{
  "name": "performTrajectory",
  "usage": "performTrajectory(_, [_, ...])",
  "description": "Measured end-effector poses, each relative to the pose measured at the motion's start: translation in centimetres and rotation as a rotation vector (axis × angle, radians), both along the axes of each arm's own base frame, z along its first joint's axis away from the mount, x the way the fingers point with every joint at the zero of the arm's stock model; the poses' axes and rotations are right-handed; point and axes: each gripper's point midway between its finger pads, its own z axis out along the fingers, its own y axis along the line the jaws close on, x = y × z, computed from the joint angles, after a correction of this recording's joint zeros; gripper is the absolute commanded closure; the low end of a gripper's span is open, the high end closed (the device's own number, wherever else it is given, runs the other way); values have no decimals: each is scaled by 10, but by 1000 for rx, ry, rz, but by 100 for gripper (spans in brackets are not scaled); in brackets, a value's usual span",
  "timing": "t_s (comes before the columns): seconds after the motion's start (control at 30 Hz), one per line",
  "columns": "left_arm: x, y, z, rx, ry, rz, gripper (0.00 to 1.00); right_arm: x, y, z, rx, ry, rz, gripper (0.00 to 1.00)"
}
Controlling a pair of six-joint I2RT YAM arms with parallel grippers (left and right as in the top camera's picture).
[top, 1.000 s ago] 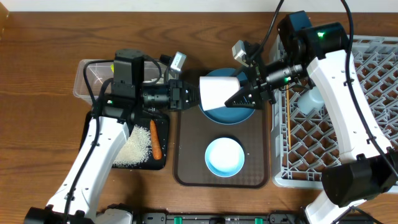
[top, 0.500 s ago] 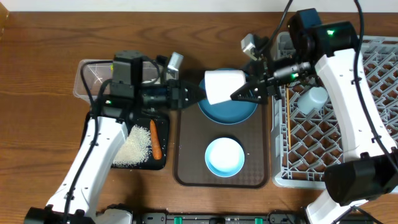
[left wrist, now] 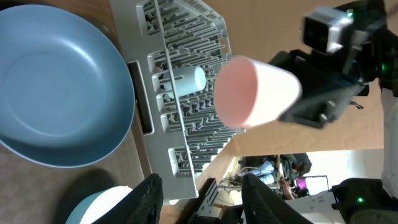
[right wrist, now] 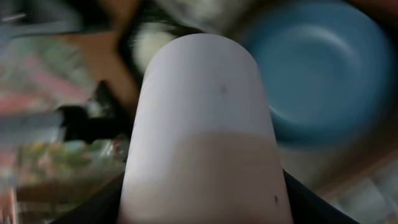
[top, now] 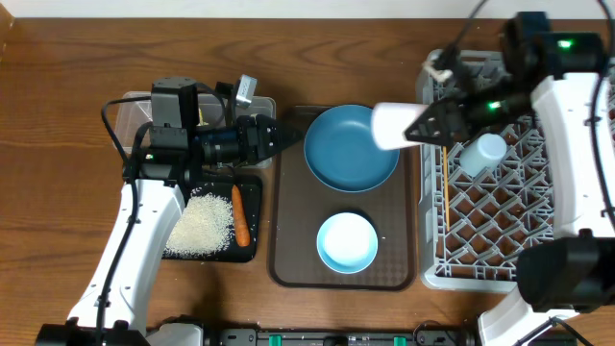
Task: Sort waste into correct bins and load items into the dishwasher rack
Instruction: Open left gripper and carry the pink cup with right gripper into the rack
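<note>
Overhead: my right gripper [top: 424,125] is clamped on the pale pink cup [top: 394,126], held sideways in the air between the large dark blue round plate [top: 351,149] and the near wall of the large square grey lattice dishwasher rack [top: 567,207]. A light blue cup [top: 483,154] lies in the rack, and the thin wooden chopsticks [top: 446,207] lie along its left edge. The plate and the white-and-light-blue bowl [top: 347,241] sit on the brown flat serving tray [top: 288,264], not yet loaded. My left gripper [top: 281,137] hangs empty just left of the plate, over the tray's edge. White rice grains [top: 204,225] and the small orange carrot [top: 242,219] lie in the black shallow tray [top: 252,252], with the clear plastic tub [top: 133,113] behind it. Left wrist: my left fingers [left wrist: 149,198] stand apart with nothing between them; the pink cup is ahead, mouth towards me, gripped by the other arm, rack behind it. Right wrist: blurred; the cup fills the frame between my right fingers, with the plate at the upper right. Step in hand, as I judge it, is loading the pink cup into the rack. The next move calls for carrying the cup over the rack wall to a free cell beside the light blue cup, lowering it, then opening the fingers. After that the plate and bowl need loading.
</note>
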Motion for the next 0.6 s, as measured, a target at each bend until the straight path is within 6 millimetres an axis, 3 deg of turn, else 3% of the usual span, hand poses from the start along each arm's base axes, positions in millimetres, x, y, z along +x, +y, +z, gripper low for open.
performTrajectory(0.17, [-1, 2, -7, 19, 37, 17, 49, 5, -67, -20, -255, 114, -272, 85])
performTrajectory(0.4, [1, 7, -17, 63, 68, 59, 37, -10, -147, -20, -530, 182, -588, 90])
performTrajectory(0.5, [3, 8, -19, 72, 67, 68, 33, -23, -169, -22, -599, 242, -671, 91])
performTrajectory(0.6, [3, 8, -19, 75, 68, 71, 28, -33, -177, -23, -638, 283, -702, 96])
